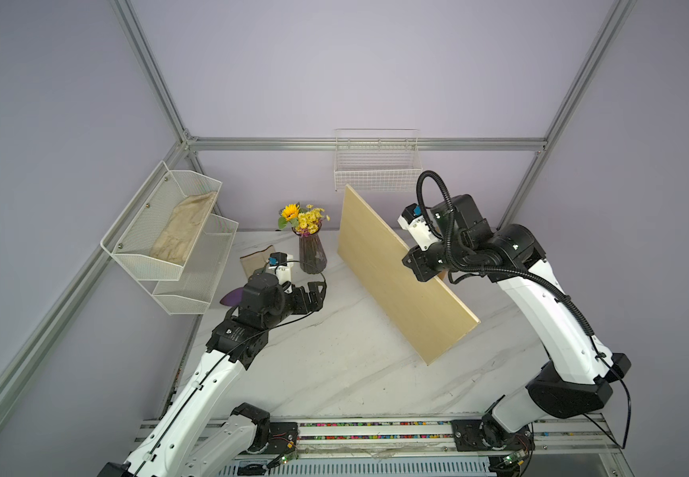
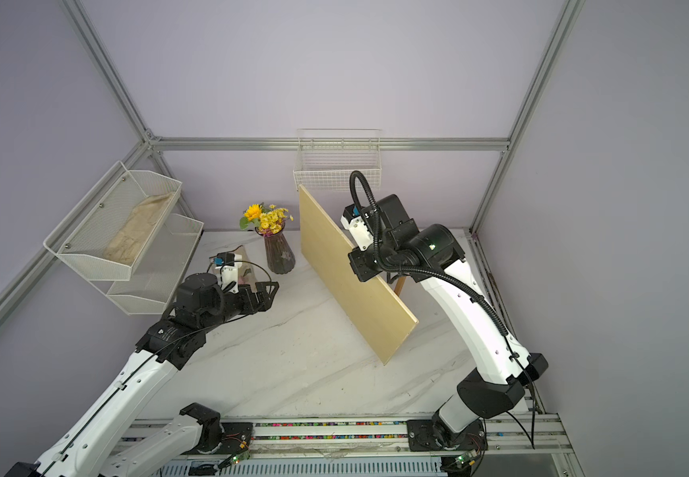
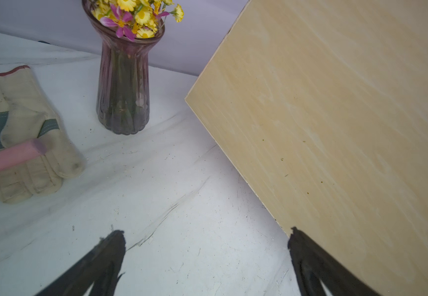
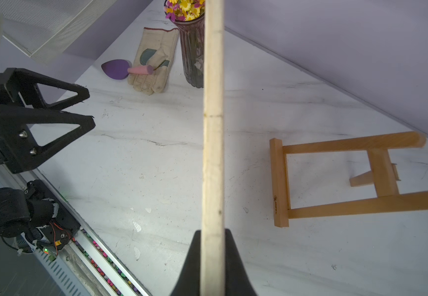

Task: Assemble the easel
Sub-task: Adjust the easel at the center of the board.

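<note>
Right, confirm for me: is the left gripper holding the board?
No, the left gripper stands open and empty, apart from the board; the right gripper clamps it.

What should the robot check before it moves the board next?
1. The right gripper is shut on the board: ok.
2. The left gripper is open and empty: ok.
3. Nothing sits on the easel: ok.
4. The easel stands steady: cannot tell.
5. The board is apart from the vase: ok.
6. The board rests on the easel: not ok, they are apart.
</note>
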`<state>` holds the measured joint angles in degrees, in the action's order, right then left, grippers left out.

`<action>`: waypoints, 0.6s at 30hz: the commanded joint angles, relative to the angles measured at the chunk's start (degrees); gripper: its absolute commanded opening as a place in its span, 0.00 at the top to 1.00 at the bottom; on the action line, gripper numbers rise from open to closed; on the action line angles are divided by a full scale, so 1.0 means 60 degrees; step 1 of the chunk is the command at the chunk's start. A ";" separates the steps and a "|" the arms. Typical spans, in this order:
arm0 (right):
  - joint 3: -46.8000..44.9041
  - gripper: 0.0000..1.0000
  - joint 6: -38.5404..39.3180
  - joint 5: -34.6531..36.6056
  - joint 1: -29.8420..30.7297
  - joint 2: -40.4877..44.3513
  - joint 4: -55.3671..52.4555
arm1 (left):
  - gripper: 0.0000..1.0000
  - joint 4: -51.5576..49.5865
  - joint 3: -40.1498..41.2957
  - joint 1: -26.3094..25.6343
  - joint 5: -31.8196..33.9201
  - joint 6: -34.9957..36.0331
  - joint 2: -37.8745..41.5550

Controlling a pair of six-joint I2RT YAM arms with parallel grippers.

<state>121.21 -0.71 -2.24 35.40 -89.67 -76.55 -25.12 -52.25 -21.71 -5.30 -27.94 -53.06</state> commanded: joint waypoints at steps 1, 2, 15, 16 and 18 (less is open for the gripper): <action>0.0841 1.00 0.0199 0.0155 -0.0217 0.0588 0.0311 | 0.00 0.0874 0.0277 -0.0463 0.0435 -0.0233 -0.0127; 0.0890 1.00 0.0239 0.0211 -0.0316 0.0628 0.0226 | 0.00 0.0979 0.0341 -0.0592 0.0497 -0.0274 -0.0177; 0.0725 1.00 0.1294 0.1000 -0.1399 0.0753 0.0046 | 0.00 0.2123 0.0867 -0.1498 0.0850 -0.0513 -0.0960; 0.0727 1.00 0.1424 0.0965 -0.1430 0.0695 0.0008 | 0.00 0.2201 0.0864 -0.1569 0.0868 -0.0525 -0.1048; 0.0658 1.00 0.1676 0.1055 -0.1497 0.0597 0.0018 | 0.00 0.2336 0.0851 -0.1654 0.0883 -0.0578 -0.1212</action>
<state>123.28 6.00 2.76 26.89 -88.16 -83.94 -15.38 -48.77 -30.92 -0.99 -30.48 -59.61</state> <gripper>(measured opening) 0.127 0.997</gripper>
